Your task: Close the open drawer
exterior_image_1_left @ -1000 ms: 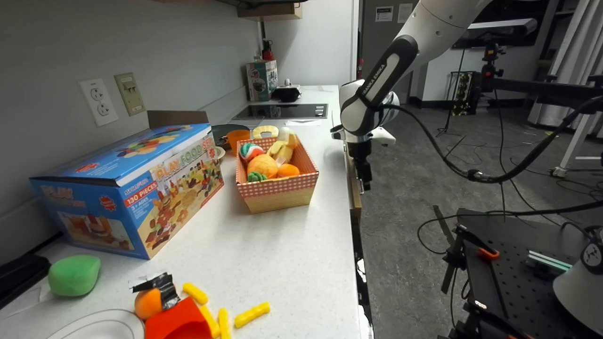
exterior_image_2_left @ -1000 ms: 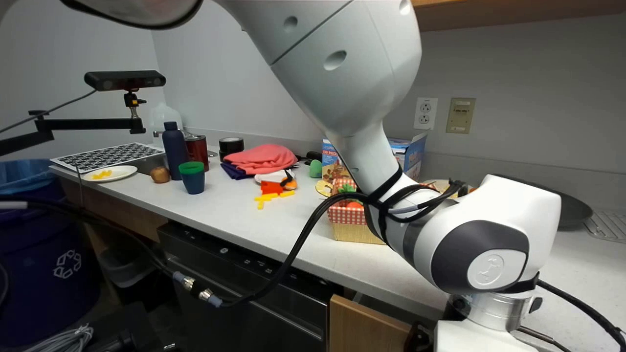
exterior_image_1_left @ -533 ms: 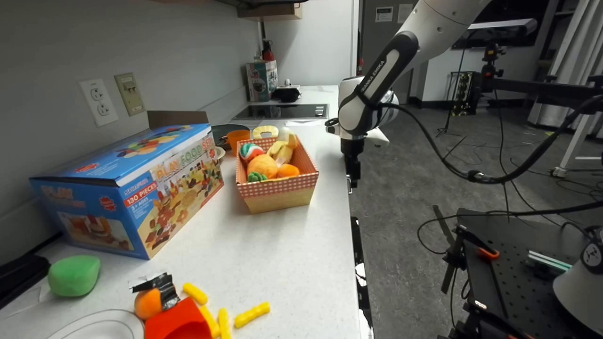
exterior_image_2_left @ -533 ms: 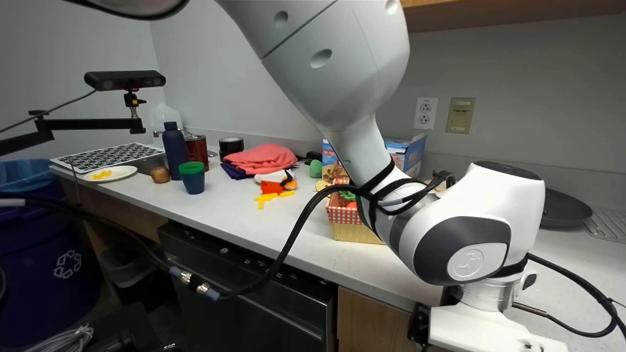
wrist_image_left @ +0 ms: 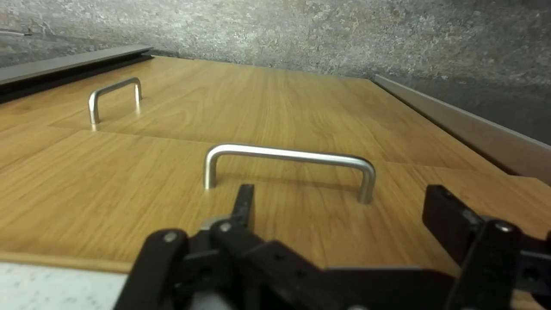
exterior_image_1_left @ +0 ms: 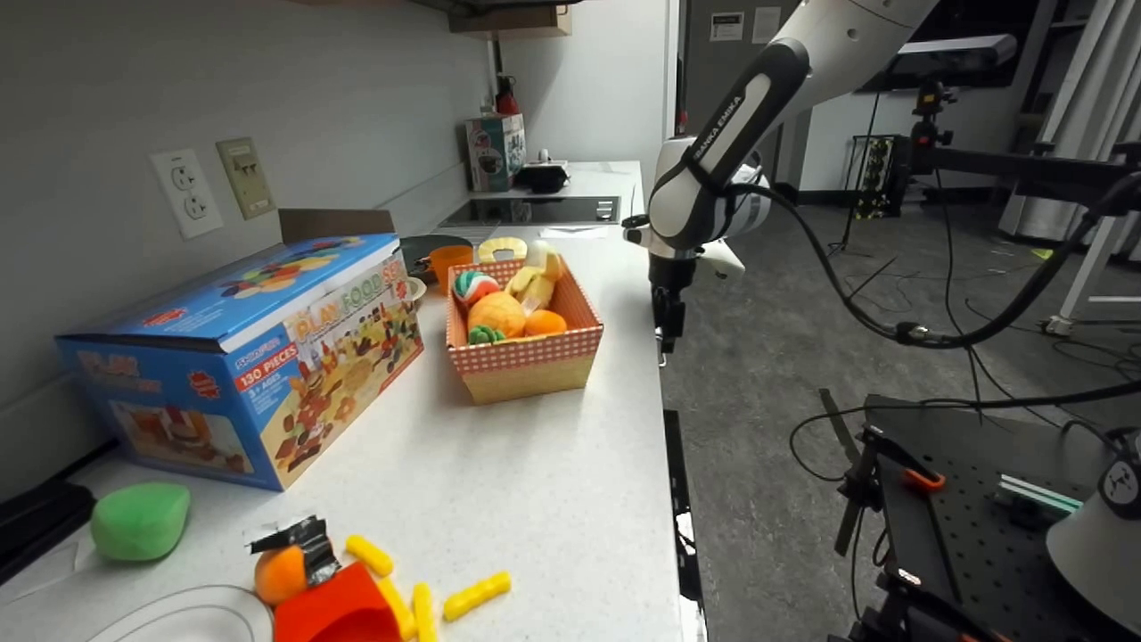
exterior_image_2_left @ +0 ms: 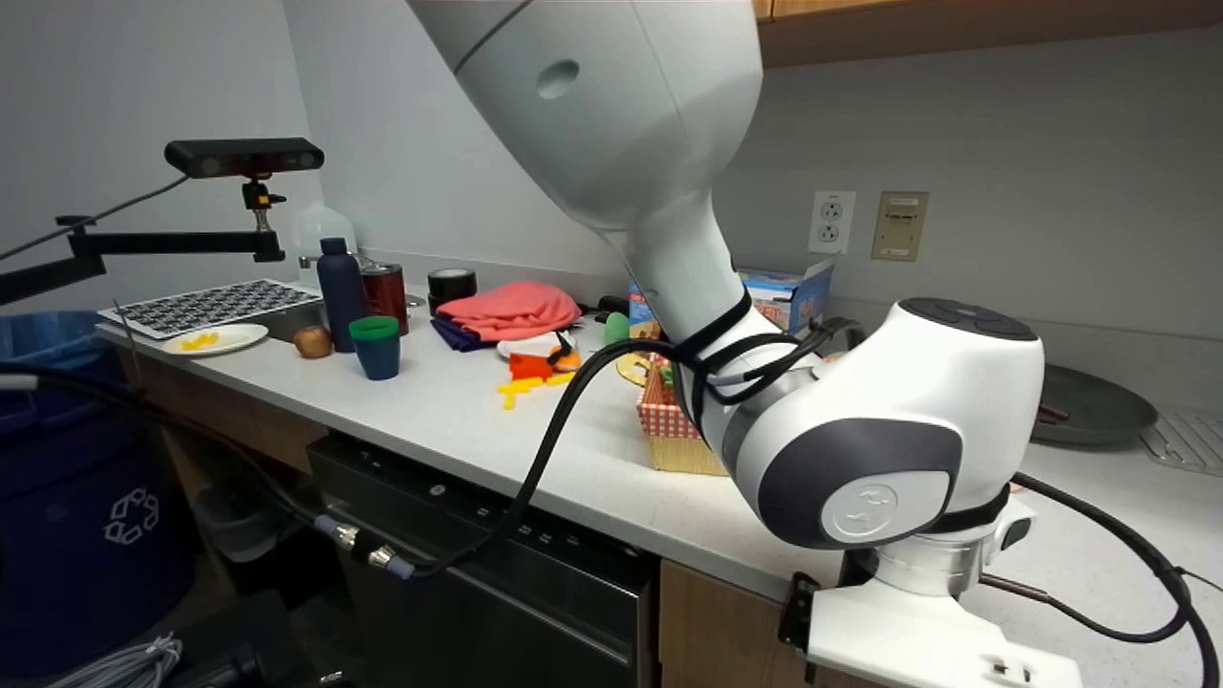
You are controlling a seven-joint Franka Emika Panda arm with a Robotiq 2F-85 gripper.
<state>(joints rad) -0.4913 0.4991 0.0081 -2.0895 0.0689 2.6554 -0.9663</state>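
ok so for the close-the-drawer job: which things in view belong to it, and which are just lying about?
Job:
drawer, wood front looking flush
its silver handle
pincer, jaws apart near the handle

Just lying about:
basket with play food
blue box
yellow sticks
navy bottle
pink cloth
dark pan

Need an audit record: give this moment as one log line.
tan flat wood-fronted drawer: appears shut; its silver metal bar handle: not gripped; black two-fingered gripper: open; contact with drawer: unclear
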